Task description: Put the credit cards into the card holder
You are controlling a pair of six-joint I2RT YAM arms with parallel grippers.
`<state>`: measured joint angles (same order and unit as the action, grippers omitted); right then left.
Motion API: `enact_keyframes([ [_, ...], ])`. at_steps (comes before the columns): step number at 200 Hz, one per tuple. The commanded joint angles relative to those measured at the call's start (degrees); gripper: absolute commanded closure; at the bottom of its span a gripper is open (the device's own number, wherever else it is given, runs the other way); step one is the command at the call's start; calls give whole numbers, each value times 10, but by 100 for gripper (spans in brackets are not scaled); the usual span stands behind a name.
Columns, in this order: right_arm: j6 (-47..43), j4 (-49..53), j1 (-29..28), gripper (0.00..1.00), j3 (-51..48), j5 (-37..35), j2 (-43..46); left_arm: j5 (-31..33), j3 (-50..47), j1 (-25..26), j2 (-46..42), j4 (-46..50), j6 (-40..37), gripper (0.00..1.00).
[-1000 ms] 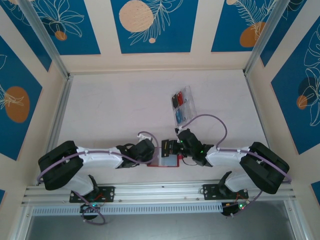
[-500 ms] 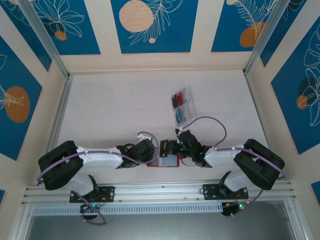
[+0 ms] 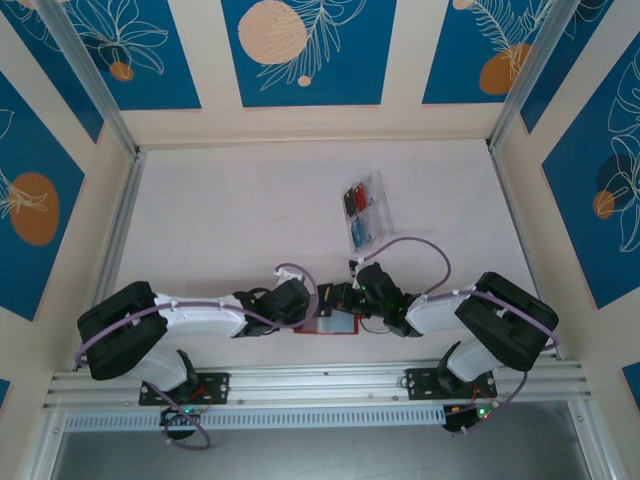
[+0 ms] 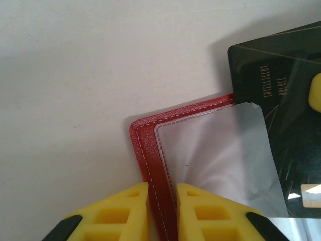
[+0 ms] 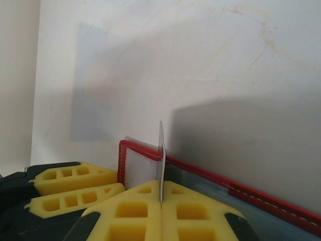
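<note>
The right arm's elbow has just swung in toward the middle, carrying the right hand [image 5: 161, 191] a touch leftward, and the left arm hasn't budged. I read that as the black card [image 4: 271, 85] being fed in, not yet seated. The right hand is clamped fully closed on that card, which points straight out from its fingers toward the left. Its leading edge overlaps the clear sleeve [image 4: 215, 155]. The left hand [image 4: 161, 193] is nearly closed, pinching the stitched end of the card holder [image 4: 148, 165] and pinning it down. The holder lies open on the tabletop [image 4: 75, 60] at the near edge between both hands, long axis running left to right. The red and blue cards [image 3: 360, 203] wait in the clear tray [image 3: 378, 183] further back.
</note>
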<state>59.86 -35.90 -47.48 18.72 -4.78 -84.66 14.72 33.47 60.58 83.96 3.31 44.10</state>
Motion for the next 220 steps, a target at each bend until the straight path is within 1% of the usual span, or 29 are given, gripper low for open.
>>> enact_keyframes([
  [1, 9, -8, -11, 100, -7, 6, -14, -24, -12, 14, 21, 35, 5, 83],
  [84, 37, 5, -52, 100, -37, -37, -22, -22, -13, 14, 23, 34, 6, 83],
  [161, 68, 39, -70, 100, -58, -77, -11, -22, -15, 14, 24, 32, 6, 83],
  [220, 100, 53, -88, 100, -64, -100, -22, -24, -14, 15, 27, 30, 5, 82],
])
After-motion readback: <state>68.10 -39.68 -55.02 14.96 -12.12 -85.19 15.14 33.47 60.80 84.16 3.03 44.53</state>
